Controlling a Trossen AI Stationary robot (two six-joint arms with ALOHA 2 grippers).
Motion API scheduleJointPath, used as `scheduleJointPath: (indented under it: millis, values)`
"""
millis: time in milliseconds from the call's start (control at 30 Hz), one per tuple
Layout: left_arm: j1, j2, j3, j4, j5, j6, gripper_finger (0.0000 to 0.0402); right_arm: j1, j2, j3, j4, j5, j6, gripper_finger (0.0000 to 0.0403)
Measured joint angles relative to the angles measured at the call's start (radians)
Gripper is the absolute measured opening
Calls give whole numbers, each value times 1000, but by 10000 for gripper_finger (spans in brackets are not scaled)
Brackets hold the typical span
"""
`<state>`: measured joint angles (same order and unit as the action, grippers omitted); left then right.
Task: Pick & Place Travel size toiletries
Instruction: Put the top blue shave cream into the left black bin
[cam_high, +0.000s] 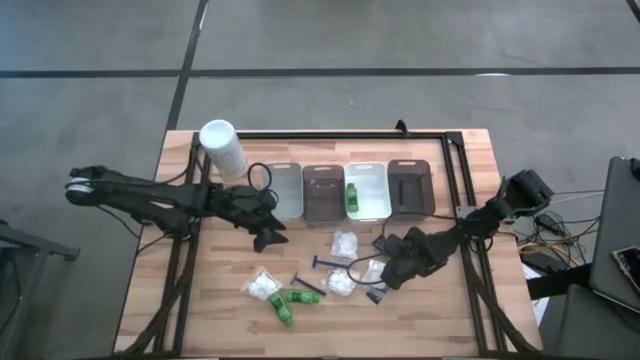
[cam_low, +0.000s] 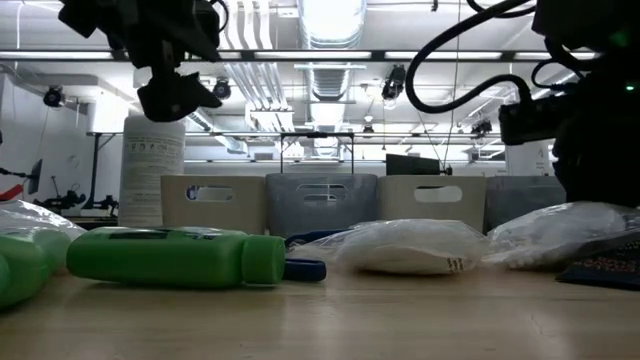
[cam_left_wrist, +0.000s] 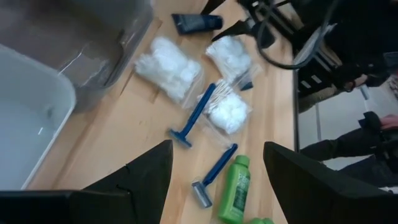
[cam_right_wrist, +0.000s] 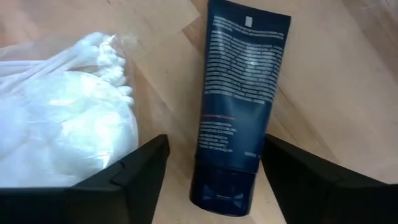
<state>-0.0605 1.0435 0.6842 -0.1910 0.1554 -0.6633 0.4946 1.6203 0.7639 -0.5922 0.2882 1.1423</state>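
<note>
The bench (cam_high: 330, 300) is a rectangular surface of pale wooden planks with a dark frame along its far and right edges; four rectangular trays (cam_high: 354, 190) stand side by side at its far middle, two light and two dark, smooth-walled, and one light tray holds a green bottle (cam_high: 352, 196); a tall white cylindrical container (cam_high: 223, 148) stands upright beside the leftmost tray. The left gripper (cam_high: 270, 236) hangs above the bench just in front of the leftmost tray, its fingers spread apart and empty; the right gripper (cam_right_wrist: 208, 186) sits low over the right front area, its fingers parted on either side of a flat dark-blue tube (cam_right_wrist: 239, 106) with fine white print, not clamping it. The remaining toiletries lie loose on the front half of the bench: crinkled clear packets of white puffs (cam_high: 346, 244); two glossy green bottles (cam_high: 290, 305) on their sides; two slim blue razors (cam_left_wrist: 194, 118). One packet (cam_right_wrist: 62, 118) lies just beside the tube.
</note>
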Motion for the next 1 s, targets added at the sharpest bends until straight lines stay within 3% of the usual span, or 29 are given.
scheduleJointPath:
  millis: [333,767,933,1000]
  values:
    - [-4,0,0,137,-45,159,257,-5,-117,-3,5,-14,53,119]
    - [-88,83,79,269,-120,418,257,-5,-423,82,9,-32,11,119]
    - [-138,200,209,225,-339,733,257,-13,-448,153,9,-110,-32,119]
    - [-150,255,284,165,-381,908,257,-23,-446,177,8,-141,-48,119]
